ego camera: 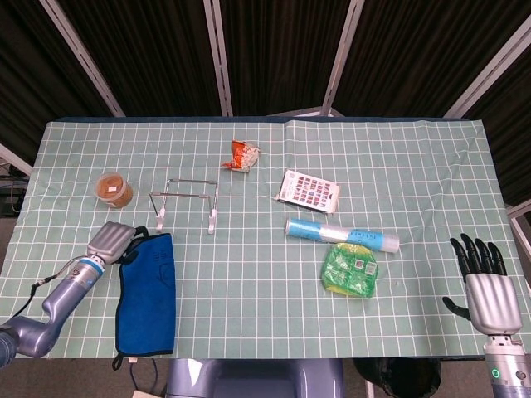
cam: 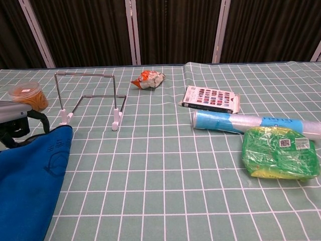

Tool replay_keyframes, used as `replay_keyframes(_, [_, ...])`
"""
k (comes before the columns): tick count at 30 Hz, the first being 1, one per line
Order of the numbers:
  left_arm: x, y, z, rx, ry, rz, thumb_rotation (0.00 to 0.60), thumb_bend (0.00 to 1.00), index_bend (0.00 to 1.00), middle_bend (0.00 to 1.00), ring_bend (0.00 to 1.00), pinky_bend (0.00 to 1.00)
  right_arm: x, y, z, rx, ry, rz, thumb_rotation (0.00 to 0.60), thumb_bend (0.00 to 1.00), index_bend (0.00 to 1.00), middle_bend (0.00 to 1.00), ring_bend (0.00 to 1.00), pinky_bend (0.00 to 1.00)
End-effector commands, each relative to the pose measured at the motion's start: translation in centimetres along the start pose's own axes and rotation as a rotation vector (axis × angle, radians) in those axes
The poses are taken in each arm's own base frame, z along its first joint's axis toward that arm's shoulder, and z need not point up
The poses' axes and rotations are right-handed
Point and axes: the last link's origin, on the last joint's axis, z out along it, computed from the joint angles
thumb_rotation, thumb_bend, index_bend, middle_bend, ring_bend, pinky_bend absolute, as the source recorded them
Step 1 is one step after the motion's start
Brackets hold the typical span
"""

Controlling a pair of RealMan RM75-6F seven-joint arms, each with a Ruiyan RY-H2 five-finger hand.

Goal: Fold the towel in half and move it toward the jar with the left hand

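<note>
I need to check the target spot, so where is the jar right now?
In the head view the jar stands at the table's far left, just left of the wire rack and beyond the left hand and towel.
</note>
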Motion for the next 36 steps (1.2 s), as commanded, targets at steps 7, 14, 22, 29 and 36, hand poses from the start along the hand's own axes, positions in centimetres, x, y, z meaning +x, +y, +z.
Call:
replay_keyframes(7, [-0.3, 0.3, 0.3, -0.002, 0.013, 0.002, 0.6, 0.44, 0.41, 0.89, 0.89, 1.0, -0.1, 0.0, 0.0, 0.0, -0.004, -0.003, 0.6, 0.0, 0.0, 0.0, 0.0, 0.0])
replay_keyframes(14, [-0.4, 0.3, 0.4, 0.001, 0.009, 0.001, 0.6, 0.44, 0.41, 0.89, 0.89, 1.0, -0.2, -0.1, 0.0, 0.0, -0.006, -0.005, 0.6, 0.0, 0.0, 0.0, 0.0, 0.0])
replay_keyframes(22, [-0.5, 0.5, 0.9, 0.006, 0.011, -0.004, 0.6, 0.44, 0.41, 0.89, 0.89, 1.0, -0.3, -0.1, 0.0, 0.001, -0.01, -0.008, 0.6, 0.0, 0.0, 0.0, 0.0, 0.0])
replay_keyframes(29, [-0.9, 0.7, 1.3, 0.01, 0.006, -0.006, 0.6, 0.45, 0.48, 0.89, 0.89, 1.0, -0.3, -0.1, 0.1, -0.001, -0.012, -0.007, 0.6, 0.0, 0.0, 0.0, 0.0, 0.0])
replay_keyframes(36, [-0.8, 0.7, 1.4, 0.015, 0.008, -0.012, 0.6, 0.46, 0.54, 0.89, 0.89, 1.0, -0.4, -0.1, 0.1, 0.0, -0.012, -0.007, 0.6, 0.0, 0.0, 0.0, 0.0, 0.0])
